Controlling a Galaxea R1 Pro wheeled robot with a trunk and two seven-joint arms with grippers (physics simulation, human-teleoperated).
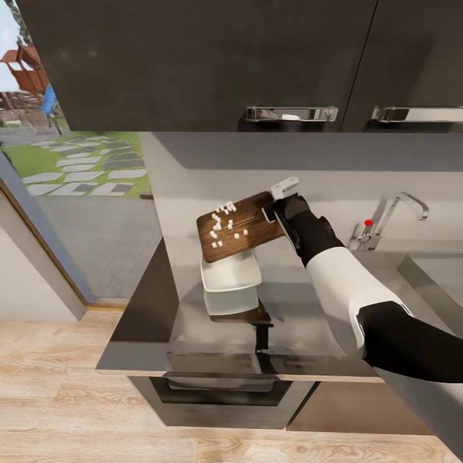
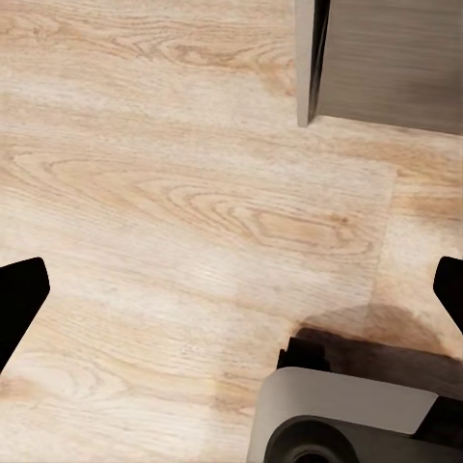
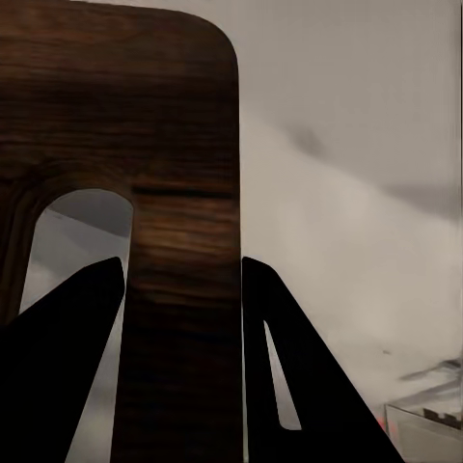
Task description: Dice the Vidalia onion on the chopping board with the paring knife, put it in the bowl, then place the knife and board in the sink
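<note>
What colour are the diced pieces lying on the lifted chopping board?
White; the diced onion cubes stand out against the dark-brown chopping board, best seen in the head view.

A home kitchen: grey countertop [image 1: 302,321], steel sink [image 1: 431,267] with tap [image 1: 392,215], dark wall cabinets [image 1: 212,64].

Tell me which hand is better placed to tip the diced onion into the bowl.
Right. The right hand already grips the chopping board at its slot end, tilted above the bowl with the diced onion on it. The left hand hangs open over the wooden floor.
</note>
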